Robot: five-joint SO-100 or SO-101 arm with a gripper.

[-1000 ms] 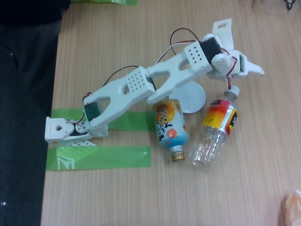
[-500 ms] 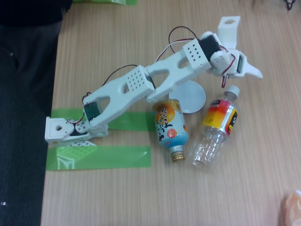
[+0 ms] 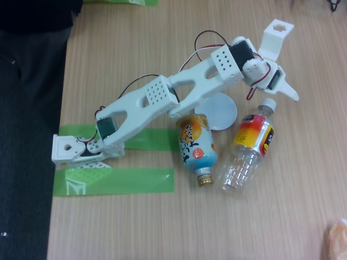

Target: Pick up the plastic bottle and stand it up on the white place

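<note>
The plastic bottle [image 3: 250, 145] lies on its side on the wooden table, its white cap [image 3: 268, 104] pointing up and to the right. The white place [image 3: 223, 112] is a round disc just left of the bottle, partly covered by the arm. My gripper [image 3: 288, 63] hangs above and right of the cap, partly open with nothing between its fingers. One white finger [image 3: 277, 32] points up and away; the other [image 3: 289, 92] points down to the right, close to the cap.
A shorter orange-and-blue bottle [image 3: 196, 143] lies beside the disc, gold neck toward the bottom. Green tape strips [image 3: 114, 180] flank the arm's base [image 3: 70, 150]. A person in dark clothing [image 3: 27, 81] stands at the table's left edge. Something pale orange [image 3: 337, 238] sits bottom right.
The gripper has turned at the wrist: its upper finger swung right and its lower finger dipped toward the bottle's cap. The bottles and disc have not moved.
</note>
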